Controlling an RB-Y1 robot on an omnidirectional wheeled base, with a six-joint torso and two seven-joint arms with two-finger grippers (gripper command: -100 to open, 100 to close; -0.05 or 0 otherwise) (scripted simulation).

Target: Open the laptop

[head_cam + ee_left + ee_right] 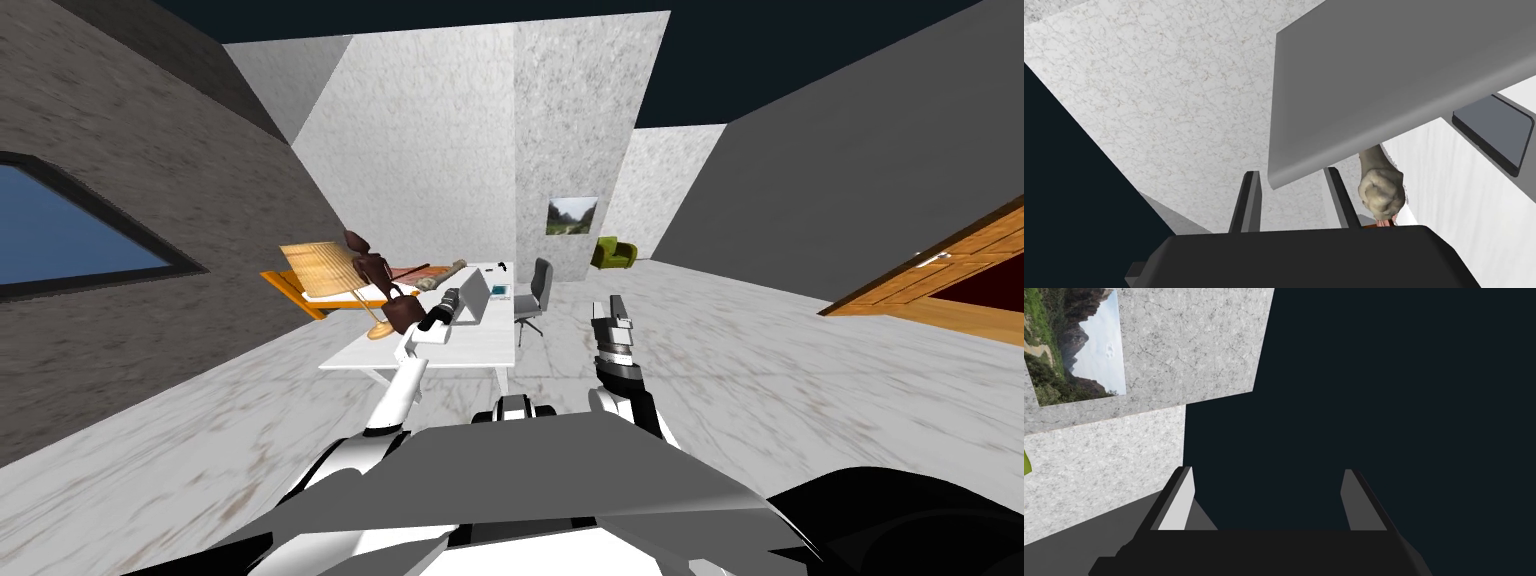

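Note:
A grey laptop (473, 293) stands on the white desk (440, 350) with its lid partly raised. My left gripper (452, 300) reaches over the desk to the lid's near edge. In the left wrist view the grey lid (1399, 75) slants across, and its lower corner sits inside the left gripper (1294, 192). The fingers (1249, 200) stand apart there, open around the lid's corner. My right gripper (612, 312) is held up over the floor to the right of the desk. In its wrist view the right gripper (1267, 498) is open with nothing between the fingers.
A lamp with a woven shade (322, 268) and a brown figure (375, 275) stand on the desk's left end. A beige knobbed object (1381, 192) and a dark flat device (1494, 132) lie beyond the laptop. A grey office chair (535, 290) is at the desk's right side.

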